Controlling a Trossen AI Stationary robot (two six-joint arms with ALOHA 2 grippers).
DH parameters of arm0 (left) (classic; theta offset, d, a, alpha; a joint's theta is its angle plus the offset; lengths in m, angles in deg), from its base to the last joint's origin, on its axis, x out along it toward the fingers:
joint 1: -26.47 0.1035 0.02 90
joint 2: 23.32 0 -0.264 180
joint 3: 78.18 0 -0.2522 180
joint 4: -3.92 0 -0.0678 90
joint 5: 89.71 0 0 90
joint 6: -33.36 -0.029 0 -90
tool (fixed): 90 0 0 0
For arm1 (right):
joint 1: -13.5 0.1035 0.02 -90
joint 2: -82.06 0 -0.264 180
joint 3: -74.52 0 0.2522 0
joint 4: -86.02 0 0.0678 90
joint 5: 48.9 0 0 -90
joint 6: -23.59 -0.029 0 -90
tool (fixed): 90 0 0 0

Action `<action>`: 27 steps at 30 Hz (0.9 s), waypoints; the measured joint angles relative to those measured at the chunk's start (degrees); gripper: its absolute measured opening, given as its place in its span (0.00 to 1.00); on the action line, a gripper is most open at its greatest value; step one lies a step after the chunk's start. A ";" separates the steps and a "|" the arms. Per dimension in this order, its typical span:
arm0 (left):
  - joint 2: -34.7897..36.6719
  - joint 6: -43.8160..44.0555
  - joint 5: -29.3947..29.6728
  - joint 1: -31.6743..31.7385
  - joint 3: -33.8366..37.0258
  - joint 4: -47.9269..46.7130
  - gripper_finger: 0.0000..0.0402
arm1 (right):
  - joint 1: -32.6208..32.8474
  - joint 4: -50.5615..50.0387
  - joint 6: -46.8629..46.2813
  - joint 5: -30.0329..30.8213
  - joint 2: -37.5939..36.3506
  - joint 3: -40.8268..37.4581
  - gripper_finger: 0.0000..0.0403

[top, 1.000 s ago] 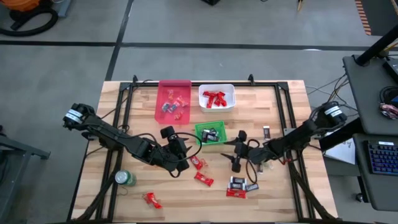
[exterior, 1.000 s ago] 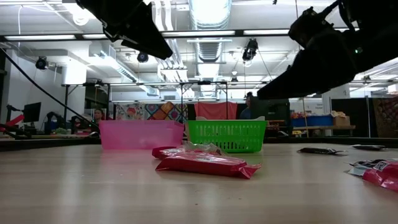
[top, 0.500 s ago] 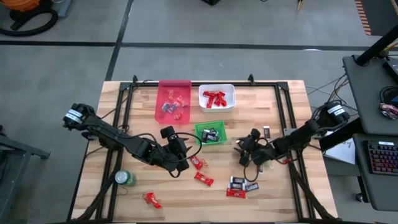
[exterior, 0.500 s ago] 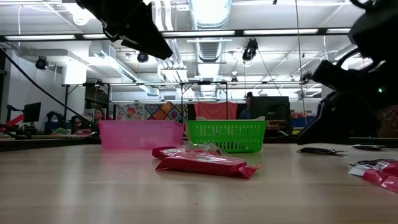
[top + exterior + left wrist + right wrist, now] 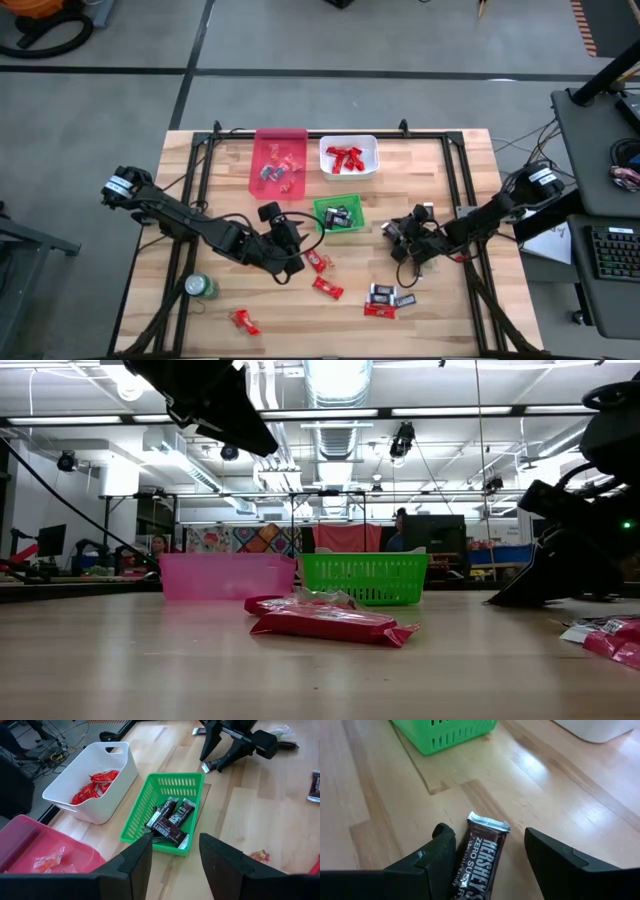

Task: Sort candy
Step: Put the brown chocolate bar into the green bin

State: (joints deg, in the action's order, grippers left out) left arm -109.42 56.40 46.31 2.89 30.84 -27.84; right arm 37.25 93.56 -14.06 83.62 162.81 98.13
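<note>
Dark Hershey's bar (image 5: 482, 857) lies flat between the spread, empty right gripper (image 5: 490, 865) fingers; gripper has shifted toward three o'clock since earlier

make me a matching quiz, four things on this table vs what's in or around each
Things:
1. white bin
2. green basket
3. pink bin
4. right pincer

States:
a. open around a dark bar lying on the table
b. holds dark bars
c. holds only red candies
d. holds mixed small sweets

Pairs: 1-c, 2-b, 3-d, 4-a
</note>
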 joint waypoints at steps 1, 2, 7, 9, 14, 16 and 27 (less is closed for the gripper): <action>0.00 0.00 0.00 0.10 0.00 0.00 0.37 | 0.00 0.00 0.02 -0.12 0.00 -0.07 0.54; 0.00 0.00 0.00 0.15 0.00 0.00 0.37 | 0.00 0.00 0.00 -0.39 0.00 -0.11 0.52; 0.00 -0.02 0.00 0.36 0.00 0.00 0.37 | 0.00 0.22 0.16 -1.89 0.00 -0.16 0.35; 0.00 -0.02 0.00 0.36 0.00 0.00 0.37 | 0.00 0.42 0.78 -2.05 0.00 -0.19 0.27; 0.00 -0.02 0.00 0.35 0.00 0.00 0.37 | 0.00 0.41 1.90 -2.01 0.02 -0.28 0.11; 0.00 -0.02 0.00 0.36 0.00 0.00 0.37 | 0.00 0.44 1.92 -2.01 0.02 -0.30 0.08; 0.00 -0.04 0.00 0.34 0.00 0.00 0.37 | -0.17 -0.68 4.31 -3.15 -4.32 0.97 0.06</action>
State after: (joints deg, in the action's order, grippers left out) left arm -109.42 56.36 46.31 3.23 30.84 -27.84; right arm 37.07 92.88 -9.75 80.47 158.49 99.10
